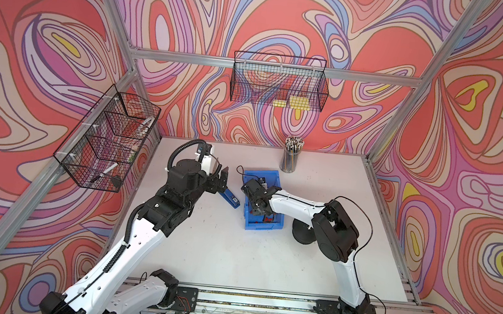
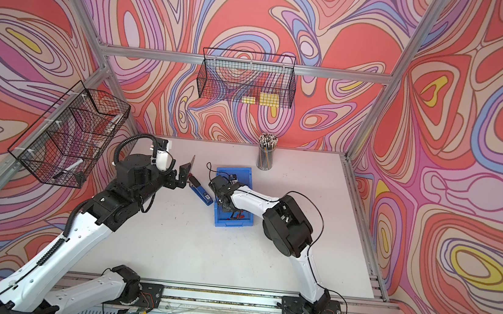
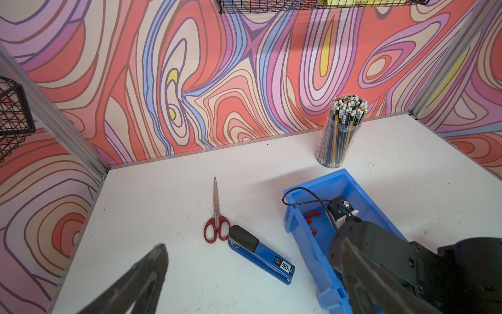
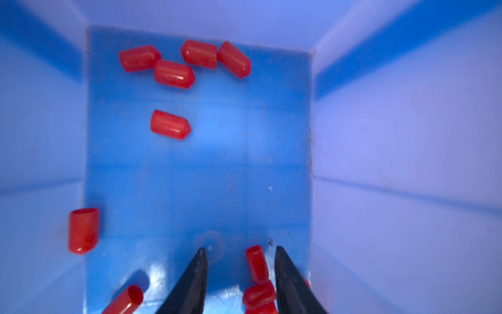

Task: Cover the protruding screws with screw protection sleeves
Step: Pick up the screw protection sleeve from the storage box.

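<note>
Seen from above, the left hand hovers over the desk at about 10 o'clock, its two fingers spread wide with nothing between them. Under it the left wrist view shows red-handled scissors, blades shut, and touching their handles at 4 o'clock a blue stapler lying flat. Next comes the blue bin, near the desk's centre, a little toward 12 o'clock. The screw protection sleeves lie loose on its floor: four bunched at one end, one alone toward the middle, one against a side wall, and a few more by the fingers. The right hand reaches down into the bin with its fingers parted; one sleeve lies between them, close to one finger and not clamped. A clear holder packed with pencils stands at the desk's 12 o'clock edge. At the bin's 3 o'clock a black domed base sits half hidden by the right arm, and the protruding screws on it cannot be made out.
</note>
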Controlling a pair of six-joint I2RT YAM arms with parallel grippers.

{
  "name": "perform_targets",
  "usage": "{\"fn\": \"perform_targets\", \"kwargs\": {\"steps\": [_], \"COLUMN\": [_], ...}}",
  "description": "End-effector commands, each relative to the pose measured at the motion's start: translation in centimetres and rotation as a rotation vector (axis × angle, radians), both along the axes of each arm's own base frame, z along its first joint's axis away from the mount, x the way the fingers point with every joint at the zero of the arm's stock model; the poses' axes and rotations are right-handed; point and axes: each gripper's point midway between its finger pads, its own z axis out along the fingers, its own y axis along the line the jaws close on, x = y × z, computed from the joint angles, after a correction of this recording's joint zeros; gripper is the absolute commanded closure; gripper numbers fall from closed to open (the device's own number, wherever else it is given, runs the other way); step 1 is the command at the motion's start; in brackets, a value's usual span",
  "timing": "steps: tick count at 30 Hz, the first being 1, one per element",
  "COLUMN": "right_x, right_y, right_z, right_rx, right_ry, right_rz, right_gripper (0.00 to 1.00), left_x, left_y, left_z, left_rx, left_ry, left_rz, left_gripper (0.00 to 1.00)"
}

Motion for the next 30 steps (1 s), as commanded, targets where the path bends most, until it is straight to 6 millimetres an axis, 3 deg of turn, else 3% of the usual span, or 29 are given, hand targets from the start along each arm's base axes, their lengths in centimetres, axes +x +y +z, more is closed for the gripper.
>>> {"fn": "perform_targets", "kwargs": {"steps": [1, 7, 14, 30], "right_x": [-0.3, -0.5, -1.2, -2.3], "right_y": [-0.4, -0.3, -0.1, -0.6], "right_z": [-0.5, -1.3, -1.7, -0.8], "right_rx": [-0.011, -0.009, 0.024, 0.044], "right_ry": [0.012, 0.034, 0.057, 0.076], "right_rz": [-0.007, -0.002, -0.001, 0.003], "right_gripper": [0.57, 0.57, 0.68, 0.69], "left_x": [-0.1, -0.1, -0.1, -0.1], "left_y": [0.2, 0.2, 0.2, 0.1], "left_z": [0.7, 0.6, 0.5, 0.5], "left_rx": [-0.004, -0.003, -0.002, -0.006], "left_ry": [-0.017, -0.014, -0.013, -0.012], "left_rz": [0.000, 0.000, -0.001, -0.002], "left_gripper": [0.01, 0.01, 0.01, 0.01]}}
